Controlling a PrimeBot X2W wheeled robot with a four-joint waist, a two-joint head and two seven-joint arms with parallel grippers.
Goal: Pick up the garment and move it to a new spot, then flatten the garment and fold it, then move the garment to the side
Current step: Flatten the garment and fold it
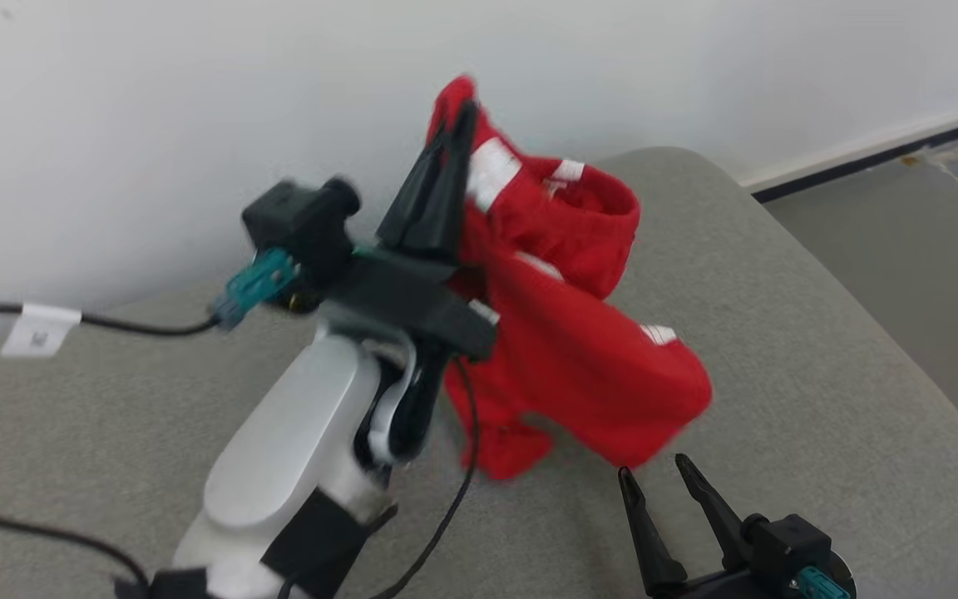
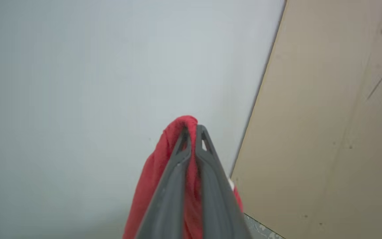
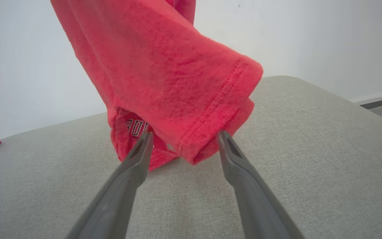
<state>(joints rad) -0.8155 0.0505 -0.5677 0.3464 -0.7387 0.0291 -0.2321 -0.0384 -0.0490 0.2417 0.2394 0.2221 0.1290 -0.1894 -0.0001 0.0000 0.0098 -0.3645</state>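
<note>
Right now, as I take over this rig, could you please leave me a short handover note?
Left gripper: shut on the red garment, holding a pinched edge up above the grey cushion.
Right gripper: open, empty, fingers pointing at the hanging hem, not gripping.
Done: garment picked up.
Left: set it at a new spot, flatten, fold, move aside.
</note>
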